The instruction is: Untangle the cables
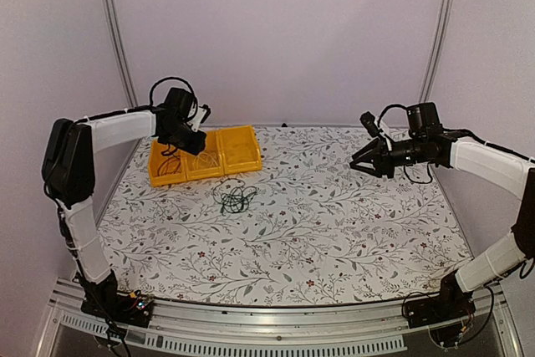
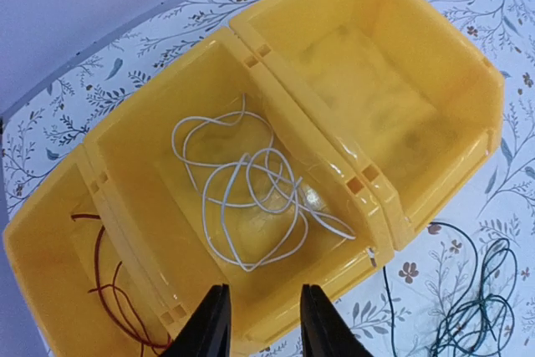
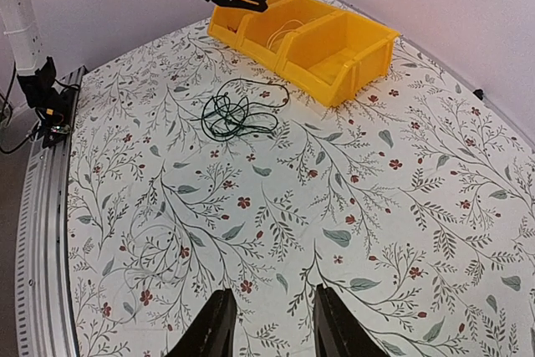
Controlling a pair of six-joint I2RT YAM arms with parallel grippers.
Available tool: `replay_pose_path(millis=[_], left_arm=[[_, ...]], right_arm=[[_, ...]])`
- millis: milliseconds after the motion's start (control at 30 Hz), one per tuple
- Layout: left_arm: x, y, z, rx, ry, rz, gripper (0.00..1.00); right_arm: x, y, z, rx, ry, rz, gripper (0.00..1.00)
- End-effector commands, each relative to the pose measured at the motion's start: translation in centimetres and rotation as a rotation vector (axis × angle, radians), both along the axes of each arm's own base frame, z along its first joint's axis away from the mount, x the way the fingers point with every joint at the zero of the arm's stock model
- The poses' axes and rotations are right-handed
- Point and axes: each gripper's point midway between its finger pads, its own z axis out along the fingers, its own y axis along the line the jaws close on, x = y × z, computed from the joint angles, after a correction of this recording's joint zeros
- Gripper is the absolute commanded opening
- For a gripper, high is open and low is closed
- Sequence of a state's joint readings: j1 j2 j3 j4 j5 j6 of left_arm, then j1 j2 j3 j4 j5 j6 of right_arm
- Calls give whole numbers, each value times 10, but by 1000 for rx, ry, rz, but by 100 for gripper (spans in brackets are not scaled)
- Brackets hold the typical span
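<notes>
A whitish cable (image 2: 242,198) lies loosely coiled in the middle compartment of a yellow three-part bin (image 2: 368,186). A thin red cable (image 2: 109,294) lies in the bin's left compartment. A dark cable tangle (image 1: 234,198) (image 3: 238,113) rests on the tablecloth just in front of the bin, and also shows as the dark cable tangle (image 2: 476,307) in the left wrist view. My left gripper (image 2: 263,328) (image 1: 189,141) hovers open over the bin's near wall, holding nothing. My right gripper (image 3: 266,325) (image 1: 368,160) hangs open above the table's right side, far from the cables.
The yellow bin (image 1: 242,150) stands at the table's back left, and its right compartment (image 2: 376,98) holds nothing. Floral cloth (image 1: 334,223) covers the table. Pale walls and metal posts (image 1: 113,22) close in the back and sides.
</notes>
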State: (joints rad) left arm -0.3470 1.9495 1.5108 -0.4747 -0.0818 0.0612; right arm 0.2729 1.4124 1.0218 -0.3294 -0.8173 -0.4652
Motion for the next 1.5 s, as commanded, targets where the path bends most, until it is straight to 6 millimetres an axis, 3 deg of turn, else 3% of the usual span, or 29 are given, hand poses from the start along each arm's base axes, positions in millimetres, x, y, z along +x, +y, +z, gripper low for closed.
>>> replay_pose_path(millis=[0,67,167,267,367,433,500,633,767,967,1167,1267,1367,1467], left_arm=[[-22,-20,68,-41,-132,-66,31],[-36,-41,86,-53,-190,-136,32],[-62,-87,121,-164,-288,-301,33],[-98,-123,163,-327,-423,-496,39],[-124,-127,194,-518,-600,-565,68],[-126,-119,197,-619,-637,-497,75],[-128,-117,188,-654,-592,-473,74],[-151,-126,182,-622,-527,-532,63],[-166,-108,172,-630,-539,-440,53],[-200,-102,156,-726,-556,-443,52],[-221,-129,122,-700,-458,-532,53],[-229,-140,104,-684,-419,-555,53],[-236,-151,85,-677,-379,-571,53],[-243,-164,68,-676,-350,-595,54]], right_arm=[[0,3,-4,-12,2,23,36],[1,4,-10,-37,-7,24,36],[3,8,-23,-81,-5,17,37],[-13,25,-34,-100,24,106,40],[-38,49,-45,-113,53,245,43],[-51,64,-55,-131,74,309,44],[-65,80,-74,-174,107,369,45],[-90,103,-107,-239,168,464,48],[-107,114,-139,-322,177,532,52],[-107,119,-156,-362,181,538,52],[-105,118,-166,-383,178,530,50],[-102,121,-165,-376,174,529,32],[-98,124,-159,-373,182,519,1],[-95,128,-143,-351,175,508,0]])
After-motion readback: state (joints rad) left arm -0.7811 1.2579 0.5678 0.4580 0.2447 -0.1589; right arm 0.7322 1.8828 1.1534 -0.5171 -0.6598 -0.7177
